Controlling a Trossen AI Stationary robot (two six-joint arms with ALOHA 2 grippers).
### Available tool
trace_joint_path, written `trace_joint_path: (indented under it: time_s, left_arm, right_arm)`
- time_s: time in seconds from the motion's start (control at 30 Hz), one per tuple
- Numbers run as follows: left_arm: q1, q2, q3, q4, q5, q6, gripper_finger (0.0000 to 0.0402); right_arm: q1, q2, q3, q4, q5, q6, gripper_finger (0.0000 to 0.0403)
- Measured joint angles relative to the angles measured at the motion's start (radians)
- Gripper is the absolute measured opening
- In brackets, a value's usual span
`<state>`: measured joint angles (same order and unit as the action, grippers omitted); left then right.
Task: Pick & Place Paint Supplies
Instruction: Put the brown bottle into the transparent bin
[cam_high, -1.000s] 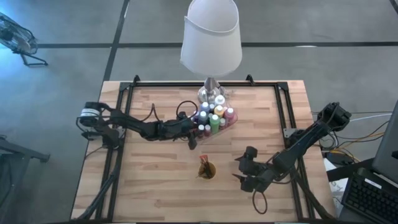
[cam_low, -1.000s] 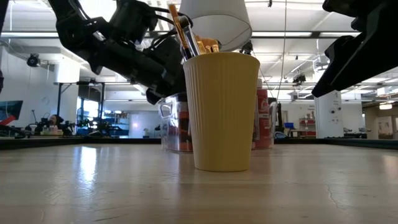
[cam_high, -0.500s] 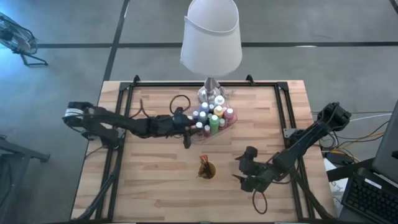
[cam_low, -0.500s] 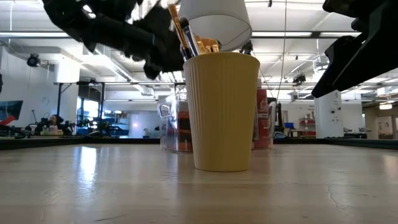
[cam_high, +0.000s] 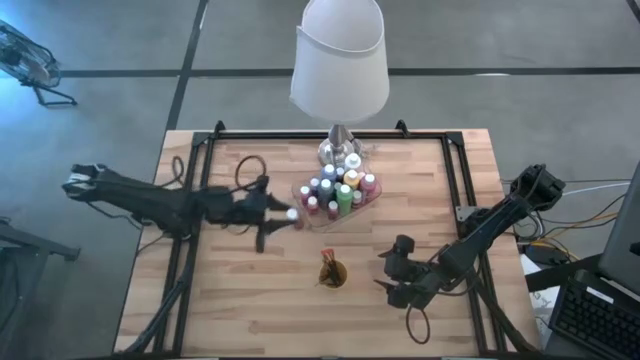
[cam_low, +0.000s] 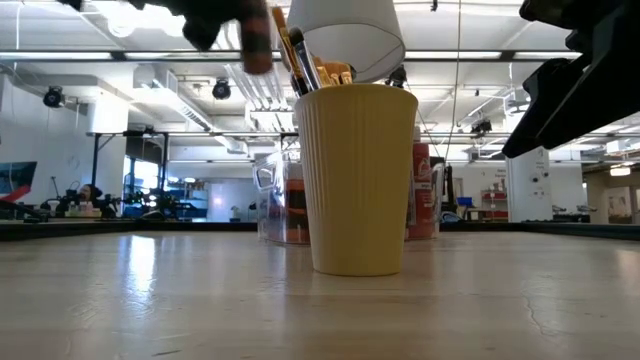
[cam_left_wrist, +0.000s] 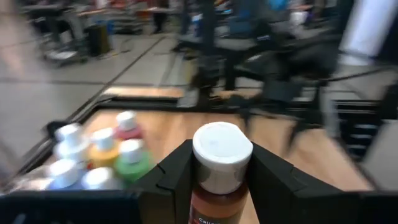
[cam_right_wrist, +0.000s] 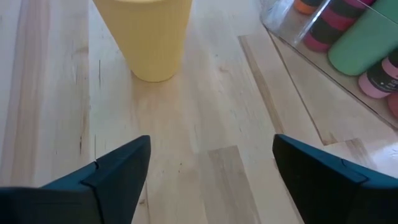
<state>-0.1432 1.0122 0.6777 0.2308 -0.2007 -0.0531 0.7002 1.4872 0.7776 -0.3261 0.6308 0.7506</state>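
Left wrist view: left gripper (cam_left_wrist: 219, 171) pinches a brown paint bottle (cam_left_wrist: 219, 177) with a white cap, up off the wooden table (cam_high: 250, 300) | other paint bottles (cam_high: 338, 190) sit close by in the clear tray (cam_high: 303, 188) | right gripper (cam_right_wrist: 208, 171) is spread wide, near the yellow cup (cam_right_wrist: 149, 37) with brushes (cam_low: 300, 55).

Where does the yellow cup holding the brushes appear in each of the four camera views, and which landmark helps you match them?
High view: the yellow cup stands low of centre, below the clear tray of paint bottles.
Low view: the cup fills the centre, the tray behind it.
Left wrist view: not in it.
Right wrist view: the cup is at the top edge, cut off.
Shared landmark: the clear tray, seen in the high, low and right wrist views.
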Motion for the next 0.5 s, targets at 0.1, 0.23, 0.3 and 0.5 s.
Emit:
trace_joint_path:
  time_s: [0.1, 0.23, 0.3, 0.5]
  left_arm:
    - [-0.078, -0.057, -0.039, -0.007, -0.003, -0.002, 0.0131]
    - [-0.159, -0.091, -0.135, -0.005, -0.095, -0.062, 0.0131]
    - [-0.192, -0.097, -0.198, 0.026, -0.139, -0.107, 0.0131]
    - [-0.268, -0.082, -0.391, 0.312, -0.158, -0.155, 0.0131]
  right_arm:
    - [0.000, 0.000, 0.000, 0.001, 0.000, 0.000, 0.0323]
    - [0.000, 0.000, 0.000, 0.001, 0.000, 0.000, 0.0309]
    - [0.000, 0.000, 0.000, 0.000, 0.000, 0.000, 0.0303]
    - [-0.002, 0.000, 0.000, 0.001, 0.018, -0.002, 0.0286]
